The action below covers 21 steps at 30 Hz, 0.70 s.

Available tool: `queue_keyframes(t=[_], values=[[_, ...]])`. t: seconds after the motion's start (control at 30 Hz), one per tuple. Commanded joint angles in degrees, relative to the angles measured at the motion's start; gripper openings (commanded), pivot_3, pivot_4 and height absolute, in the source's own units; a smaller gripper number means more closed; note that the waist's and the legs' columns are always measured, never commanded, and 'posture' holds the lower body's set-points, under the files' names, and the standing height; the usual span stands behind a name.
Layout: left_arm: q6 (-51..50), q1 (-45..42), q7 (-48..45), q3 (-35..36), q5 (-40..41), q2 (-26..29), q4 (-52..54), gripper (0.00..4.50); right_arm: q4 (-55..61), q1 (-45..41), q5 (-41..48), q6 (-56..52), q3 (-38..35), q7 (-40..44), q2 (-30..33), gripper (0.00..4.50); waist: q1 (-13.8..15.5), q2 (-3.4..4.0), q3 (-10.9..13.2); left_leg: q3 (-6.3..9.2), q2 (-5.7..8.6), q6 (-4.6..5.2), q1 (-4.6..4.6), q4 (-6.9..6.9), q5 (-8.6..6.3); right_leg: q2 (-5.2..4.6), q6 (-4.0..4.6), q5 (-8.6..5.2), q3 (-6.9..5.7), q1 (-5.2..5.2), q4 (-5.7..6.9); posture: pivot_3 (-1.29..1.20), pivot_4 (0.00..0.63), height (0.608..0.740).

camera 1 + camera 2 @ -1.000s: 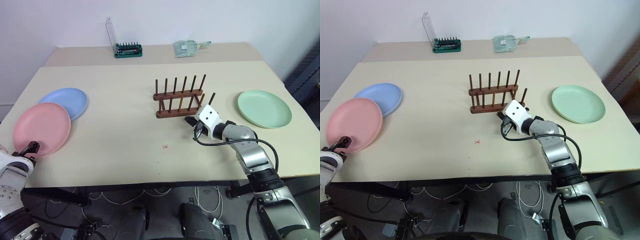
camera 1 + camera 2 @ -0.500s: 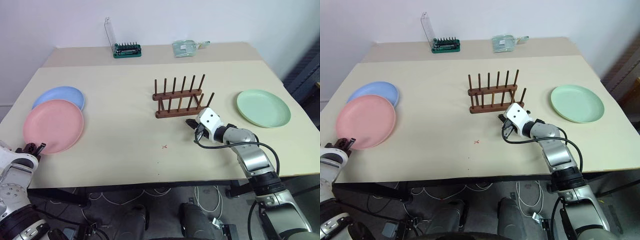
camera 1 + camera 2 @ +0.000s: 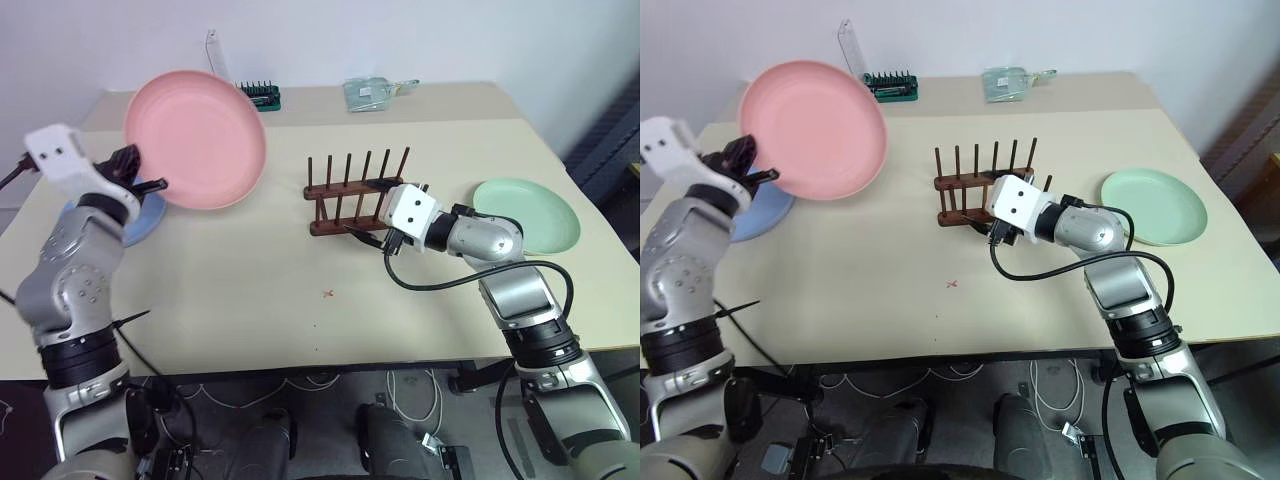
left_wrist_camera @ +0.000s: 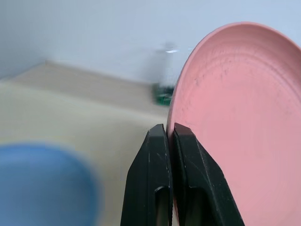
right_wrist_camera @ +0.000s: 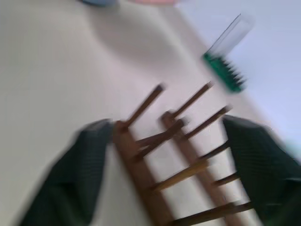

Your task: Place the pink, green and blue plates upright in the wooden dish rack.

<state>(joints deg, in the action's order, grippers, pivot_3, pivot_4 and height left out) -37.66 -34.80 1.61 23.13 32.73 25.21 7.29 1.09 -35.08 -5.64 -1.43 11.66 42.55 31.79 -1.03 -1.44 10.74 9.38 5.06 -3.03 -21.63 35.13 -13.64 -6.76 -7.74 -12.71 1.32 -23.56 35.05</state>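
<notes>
Plates are split up: the pink plate (image 3: 195, 139) is raised off the beige table (image 3: 230, 290) before a pale wall, its rim clenched between the left gripper (image 4: 170, 141) fingers. The blue plate (image 3: 135, 218) lies below that gripper. The right gripper (image 5: 176, 150) fingers are spread wide, with the wooden dish rack (image 3: 358, 193) between them. The green plate (image 3: 535, 213) lies flat beyond that arm.

A beige table (image 3: 250, 260) carries the wooden dish rack (image 3: 358, 192), blue plate (image 3: 140, 215), green plate (image 3: 535, 212) and a green bit set (image 3: 258, 95).
</notes>
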Motion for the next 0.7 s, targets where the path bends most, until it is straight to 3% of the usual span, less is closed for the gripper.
queue_keyframes(t=[0.03, 0.13, 0.47, 0.7], values=[[0.3, -10.2, 2.0, -7.0, -3.6, -2.8, 0.2, 0.00, -2.5, -7.6, -9.8, 8.7, 4.2, -5.2, -0.6, 4.21, 0.0, 0.00, 0.0, 0.02, -0.01, -0.06, -0.20, 0.01, 0.04, 0.03, 0.01, 0.01, 0.00, -0.19, 0.01, 0.00, 0.150, 0.740], [-2.0, -14.5, 3.9, -9.0, -4.9, -5.9, -1.3, 0.00, -6.1, -10.7, -13.8, 12.0, 5.8, -7.7, -1.2, 4.21, 0.1, -0.02, 0.0, 0.03, 0.01, -0.46, -0.84, 0.19, 0.28, 0.02, 0.05, 0.13, 0.01, -0.80, 0.06, 0.00, 0.150, 0.740], [-9.3, -19.1, 6.4, -9.5, -2.5, -12.4, 0.7, 0.00, -14.3, -16.4, -29.1, 19.8, 9.3, -19.2, -0.6, 4.21, 0.1, -0.02, 0.0, -0.01, 0.01, -0.49, -0.85, 0.12, 0.31, 0.03, 0.05, 0.14, 0.04, -0.87, 0.07, 0.00, 0.150, 0.740], [-11.8, -19.3, 6.4, -8.5, -2.2, -13.7, 2.0, 0.00, -17.1, -17.1, -31.7, 21.4, 9.4, -21.8, -0.7, 4.21, 0.0, -0.02, 0.0, 0.00, 0.01, -0.50, -0.84, 0.12, 0.32, 0.04, 0.05, 0.14, 0.04, -0.87, 0.08, 0.00, 0.150, 0.740]])
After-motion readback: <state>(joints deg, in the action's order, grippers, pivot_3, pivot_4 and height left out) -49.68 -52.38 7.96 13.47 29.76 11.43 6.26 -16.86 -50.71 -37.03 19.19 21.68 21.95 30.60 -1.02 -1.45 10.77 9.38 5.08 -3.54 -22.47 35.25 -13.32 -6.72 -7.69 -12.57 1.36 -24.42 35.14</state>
